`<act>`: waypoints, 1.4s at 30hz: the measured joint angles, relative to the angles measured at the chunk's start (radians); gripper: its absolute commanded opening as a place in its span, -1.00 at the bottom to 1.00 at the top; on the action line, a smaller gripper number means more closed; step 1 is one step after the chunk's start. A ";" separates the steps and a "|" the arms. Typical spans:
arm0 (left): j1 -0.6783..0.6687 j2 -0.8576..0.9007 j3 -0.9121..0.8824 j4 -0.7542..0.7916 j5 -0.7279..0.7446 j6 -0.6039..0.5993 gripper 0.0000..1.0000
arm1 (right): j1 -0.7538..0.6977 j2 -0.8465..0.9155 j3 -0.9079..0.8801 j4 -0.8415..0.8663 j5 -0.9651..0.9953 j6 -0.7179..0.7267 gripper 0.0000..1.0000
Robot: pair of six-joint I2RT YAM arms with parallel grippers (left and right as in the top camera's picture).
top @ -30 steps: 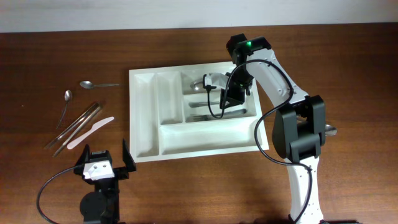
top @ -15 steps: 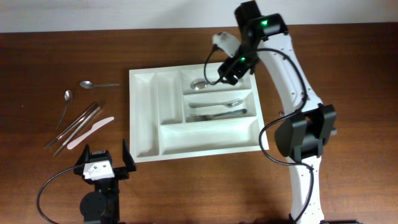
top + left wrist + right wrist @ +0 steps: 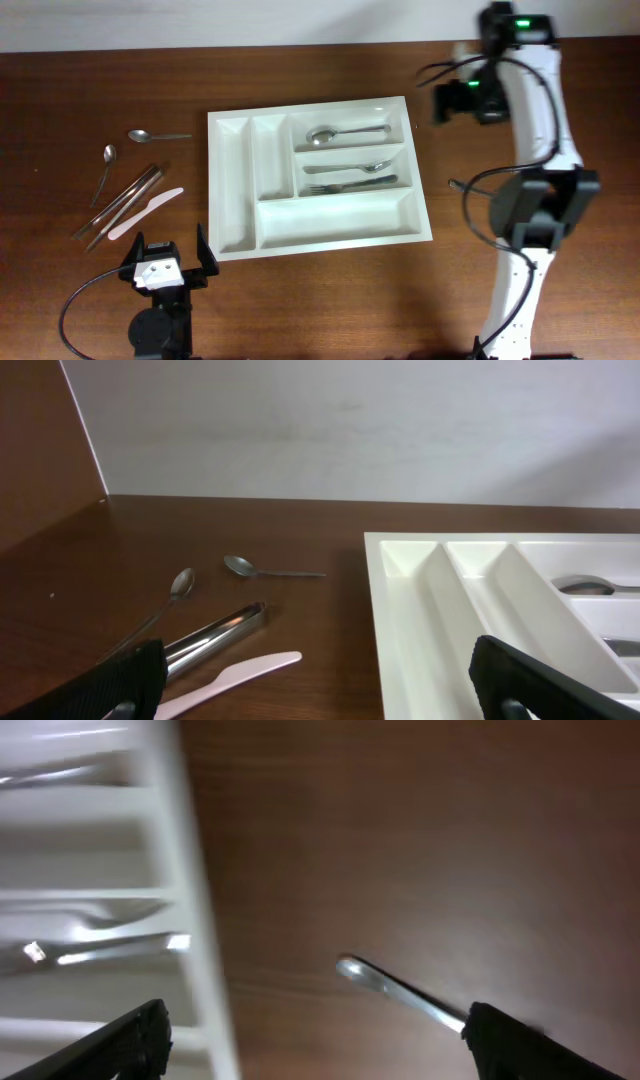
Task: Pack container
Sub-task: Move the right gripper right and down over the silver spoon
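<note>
The container [image 3: 233,190], a white cutlery tray, lies mid-table. Its upper long slot holds a spoon [image 3: 345,132]. The middle long slot holds two forks. My right gripper [image 3: 447,100] hangs open and empty above the table, right of the tray's far corner. In the right wrist view the gripper [image 3: 320,1060] looks down on the tray's right wall [image 3: 195,920] and a metal utensil [image 3: 400,990] on the wood. My left gripper [image 3: 165,262] rests open near the front edge, empty [image 3: 330,700].
Left of the tray lie two spoons [image 3: 155,135] [image 3: 105,165], a metal pair of sticks [image 3: 125,198] and a pale plastic knife [image 3: 148,210]. The left wrist view shows the same knife [image 3: 235,675] and the tray's left rim [image 3: 395,620].
My right gripper opened, leaving a spoon in the tray's upper long slot, then rose and swung right, off the tray. The left arm has not moved.
</note>
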 measured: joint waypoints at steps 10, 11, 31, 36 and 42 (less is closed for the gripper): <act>0.000 0.000 0.000 0.000 0.000 0.000 0.99 | -0.163 0.000 0.000 -0.088 0.061 0.079 0.98; 0.000 0.000 0.000 0.000 0.000 0.000 0.99 | -0.167 0.000 0.000 -0.094 0.073 0.084 0.98; 0.000 0.000 0.000 0.000 0.000 0.000 0.98 | -0.180 0.000 0.000 0.041 0.237 0.125 0.98; 0.000 0.000 0.000 0.000 0.000 0.000 0.99 | -0.180 0.000 0.000 0.051 0.266 0.121 0.98; 0.000 0.000 0.000 0.000 0.000 0.000 0.98 | -0.187 0.000 0.000 0.049 0.287 0.112 0.98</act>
